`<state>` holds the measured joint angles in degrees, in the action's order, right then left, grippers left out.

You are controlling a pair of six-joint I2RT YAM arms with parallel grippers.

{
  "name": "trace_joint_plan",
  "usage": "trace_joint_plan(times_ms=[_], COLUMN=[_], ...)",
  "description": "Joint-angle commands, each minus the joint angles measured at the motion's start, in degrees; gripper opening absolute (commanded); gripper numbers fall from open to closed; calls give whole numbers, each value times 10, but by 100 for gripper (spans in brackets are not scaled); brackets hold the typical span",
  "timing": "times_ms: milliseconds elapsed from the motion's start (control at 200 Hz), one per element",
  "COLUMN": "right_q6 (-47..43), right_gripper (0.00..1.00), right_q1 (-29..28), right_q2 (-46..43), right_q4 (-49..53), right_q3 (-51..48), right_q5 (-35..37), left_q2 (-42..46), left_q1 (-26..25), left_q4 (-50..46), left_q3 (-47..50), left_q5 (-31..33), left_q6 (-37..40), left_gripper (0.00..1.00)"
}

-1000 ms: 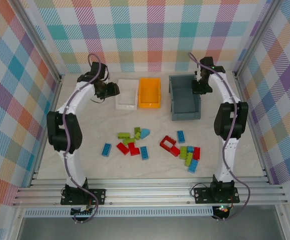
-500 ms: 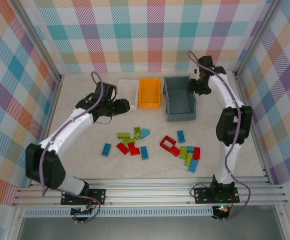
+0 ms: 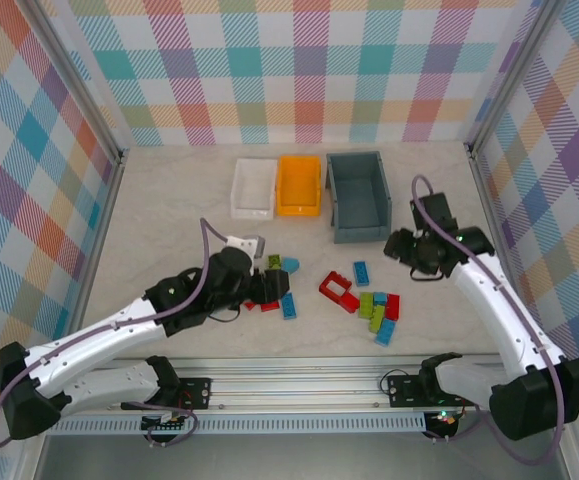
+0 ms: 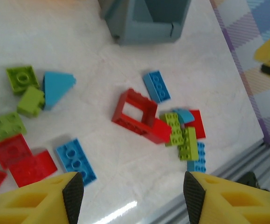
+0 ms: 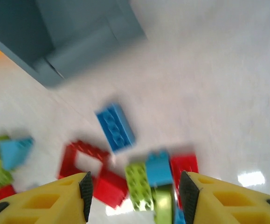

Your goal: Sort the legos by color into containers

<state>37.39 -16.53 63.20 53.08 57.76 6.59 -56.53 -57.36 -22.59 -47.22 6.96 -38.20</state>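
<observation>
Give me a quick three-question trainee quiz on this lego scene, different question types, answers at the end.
1. True or false: the orange bin stands between the white tray and the grey bin.
2. The left gripper and the right gripper are: A both open and empty; B both shut on bricks; C one open, one shut.
3. What colour is the hollow frame brick?
Key: 1 true; 2 A; 3 red.

A: How is the light?
B: Bright and even, likely from overhead; soft shadows, white glare on the pale marbled tabletop (image 4: 46,28).
A: Sharpness?
B: Right wrist view motion-blurred, smearing the dark grey plastic bin (image 5: 65,42).
</observation>
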Motion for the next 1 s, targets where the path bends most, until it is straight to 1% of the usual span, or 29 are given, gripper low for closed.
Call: trace_joint_plan(times_ms=[0,95,165,240,315,360,410,445,480,555,630,700,865,1000], right_q6=[85,87,73,40,1,-22,-37,-43,-42,-33,-42,-87,-231,-284], right_gripper=[55,56,57,57,57,57,57,55,52,40,37,33,31,32], right_q1=[-12,-12,-12,-15,-30,-48,-78,-101,-119,-152,-175,-182,-182,-182], right_q2=[-33,-46,-38,-16,5,22,50,72,92,133,171,212,303,333], right_q4=[24,3,-28,-63,-98,-111,-106,-104,-105,-123,-144,-148,-129,-134], right_q3=[-70,-116,-134,-132,-124,-110,-84,-67,-54,-40,-20,12,68,68], right_q5=[-24,-41,-59,-79,-94,-95,-73,-61,-55,-52,-42,-25,7,6], left_q2=[17,9,-3,-18,-27,-27,-24,-19,-13,0,8,12,27,33], left_q1=[-75,-137,-176,-203,-220,-225,-228,-230,-230,-231,-231,-231,-231,-234], left_q4=[44,58,58,62,58,51,43,39,36,30,22,9,1,7], left_q3=[40,58,61,59,56,55,57,60,64,73,76,72,76,81], left_q5=[77,113,146,172,198,216,232,241,248,258,259,260,260,260], left_q6=[-47,-66,-79,-90,-105,-115,-127,-134,-140,-151,-150,-149,-153,-152], left_gripper=[61,61,61,61,61,61,61,61,61,61,61,61,61,61])
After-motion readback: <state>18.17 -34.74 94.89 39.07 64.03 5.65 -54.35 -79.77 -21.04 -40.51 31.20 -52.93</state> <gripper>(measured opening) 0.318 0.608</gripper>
